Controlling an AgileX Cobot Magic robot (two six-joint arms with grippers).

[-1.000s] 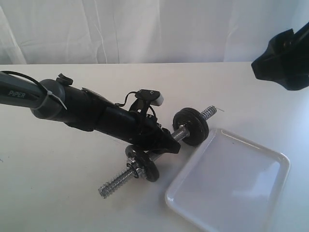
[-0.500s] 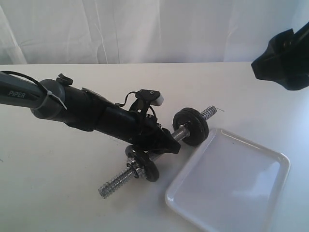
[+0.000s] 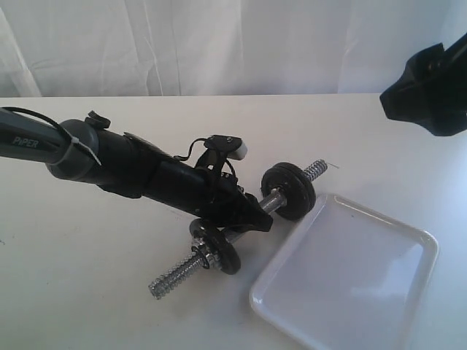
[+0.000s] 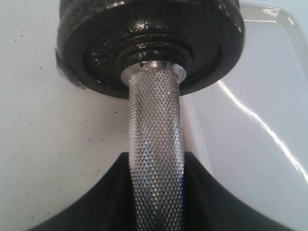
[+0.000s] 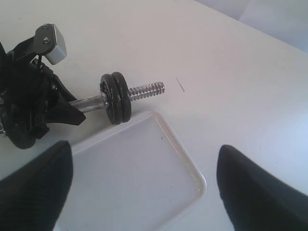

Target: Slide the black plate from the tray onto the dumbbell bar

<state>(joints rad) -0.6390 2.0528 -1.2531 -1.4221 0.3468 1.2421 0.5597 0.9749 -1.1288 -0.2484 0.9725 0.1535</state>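
Note:
The dumbbell bar (image 3: 271,200) lies on the table beside the white tray (image 3: 343,277). My left gripper (image 3: 244,219) is shut on its knurled middle (image 4: 155,144). Two black plates (image 5: 115,97) sit pressed together on the bar's end by the tray, with bare thread (image 5: 147,89) beyond them. Their inner face (image 4: 149,43) shows at the top of the left wrist view. One more black disc (image 3: 217,248) sits on the bar's other end. The tray (image 5: 134,178) holds nothing. My right gripper (image 5: 144,192) hangs open above the tray, high at the exterior view's right edge (image 3: 427,91).
A white curtain (image 3: 219,44) backs the white table. The left arm (image 3: 109,160) slants in from the left above the table. The tray's corner (image 4: 260,120) lies right beside the plates.

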